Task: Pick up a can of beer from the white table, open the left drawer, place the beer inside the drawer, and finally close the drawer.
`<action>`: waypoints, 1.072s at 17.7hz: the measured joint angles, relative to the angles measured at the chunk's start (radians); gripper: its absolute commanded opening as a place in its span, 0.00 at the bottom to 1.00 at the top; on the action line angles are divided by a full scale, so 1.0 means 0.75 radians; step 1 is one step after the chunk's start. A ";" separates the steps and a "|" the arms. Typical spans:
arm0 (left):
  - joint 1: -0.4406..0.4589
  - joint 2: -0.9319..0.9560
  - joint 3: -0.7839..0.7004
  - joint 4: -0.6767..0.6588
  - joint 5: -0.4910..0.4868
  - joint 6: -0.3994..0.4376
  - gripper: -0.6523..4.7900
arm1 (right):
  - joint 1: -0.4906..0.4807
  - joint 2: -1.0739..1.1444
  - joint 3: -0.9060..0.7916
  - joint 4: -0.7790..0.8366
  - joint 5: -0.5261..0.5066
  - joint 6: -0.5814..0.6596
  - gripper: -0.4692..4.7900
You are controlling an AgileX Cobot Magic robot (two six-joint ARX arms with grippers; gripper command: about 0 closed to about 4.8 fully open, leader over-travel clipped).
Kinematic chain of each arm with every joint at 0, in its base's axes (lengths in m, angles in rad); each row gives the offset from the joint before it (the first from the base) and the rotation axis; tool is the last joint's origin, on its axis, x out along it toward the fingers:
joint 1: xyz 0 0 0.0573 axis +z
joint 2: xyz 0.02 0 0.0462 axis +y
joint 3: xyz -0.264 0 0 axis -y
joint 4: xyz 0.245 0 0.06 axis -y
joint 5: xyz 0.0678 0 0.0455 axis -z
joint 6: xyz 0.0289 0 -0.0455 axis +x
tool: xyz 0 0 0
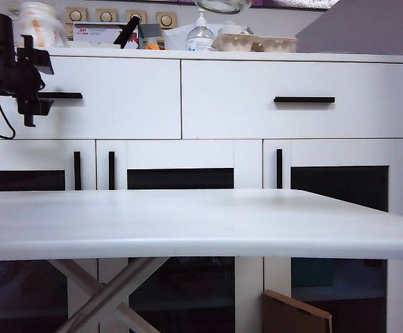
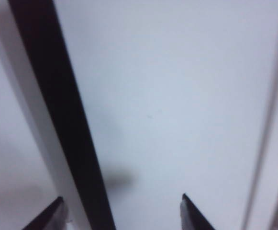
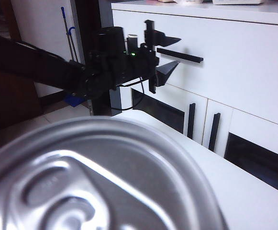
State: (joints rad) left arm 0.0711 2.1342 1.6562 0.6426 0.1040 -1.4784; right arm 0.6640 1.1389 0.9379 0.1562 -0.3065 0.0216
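Observation:
The can of beer (image 3: 95, 177) shows only its silver top and pull tab, filling the near part of the right wrist view, above the white table (image 3: 234, 191). My right gripper is shut on it, its fingers hidden behind the can; of these, only the can's bottom shows in the exterior view, at the top edge. My left gripper (image 1: 43, 84) is open at the left drawer (image 1: 125, 104), one finger above and one below the end of its black bar handle (image 1: 66, 96). In the left wrist view the handle (image 2: 57, 96) runs between the gripper's (image 2: 122, 213) spread fingertips. The right wrist view shows the same gripper (image 3: 166, 53) astride the handle (image 3: 184, 56).
The right drawer has its own black handle (image 1: 304, 100). Glass-fronted doors with vertical handles (image 1: 111, 170) stand below the drawers. A bottle (image 1: 200, 35) and egg cartons (image 1: 256, 43) sit on the cabinet top. A cardboard box (image 1: 295, 316) lies under the white table (image 1: 187, 222).

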 measured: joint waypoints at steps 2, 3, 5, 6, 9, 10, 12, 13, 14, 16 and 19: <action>0.000 0.032 0.064 -0.037 0.000 0.000 0.69 | 0.000 0.000 0.000 0.001 0.000 -0.001 0.35; 0.000 0.045 0.080 -0.047 -0.001 0.000 0.69 | -0.001 0.000 0.000 0.000 0.001 -0.001 0.35; 0.001 0.048 0.080 -0.080 -0.014 0.001 0.69 | -0.001 0.000 0.000 0.000 0.000 -0.001 0.35; 0.001 0.050 0.080 -0.085 -0.015 0.003 0.69 | -0.001 0.000 0.000 0.001 0.000 -0.001 0.35; 0.000 0.056 0.080 -0.090 -0.024 0.005 0.69 | -0.001 0.000 0.000 0.000 0.000 -0.001 0.35; 0.001 0.063 0.080 -0.091 -0.024 0.005 0.69 | -0.001 0.000 0.000 0.000 0.000 -0.001 0.35; 0.000 0.066 0.080 -0.095 -0.045 0.005 0.69 | -0.001 0.000 0.000 0.000 0.000 -0.001 0.35; 0.001 0.066 0.081 -0.095 -0.050 0.005 0.69 | -0.001 0.000 0.000 0.000 0.000 -0.001 0.35; 0.002 0.068 0.083 -0.095 -0.050 0.005 0.69 | -0.001 0.000 0.000 0.000 0.000 -0.001 0.35; 0.004 0.080 0.106 -0.100 -0.049 0.004 0.69 | -0.001 0.000 0.000 -0.002 0.000 -0.001 0.35; 0.005 0.085 0.155 -0.152 -0.045 0.025 0.69 | -0.001 0.000 0.000 0.000 0.001 -0.001 0.35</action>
State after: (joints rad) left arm 0.0750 2.1979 1.7725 0.5289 0.0700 -1.4597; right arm 0.6636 1.1389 0.9379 0.1562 -0.3061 0.0212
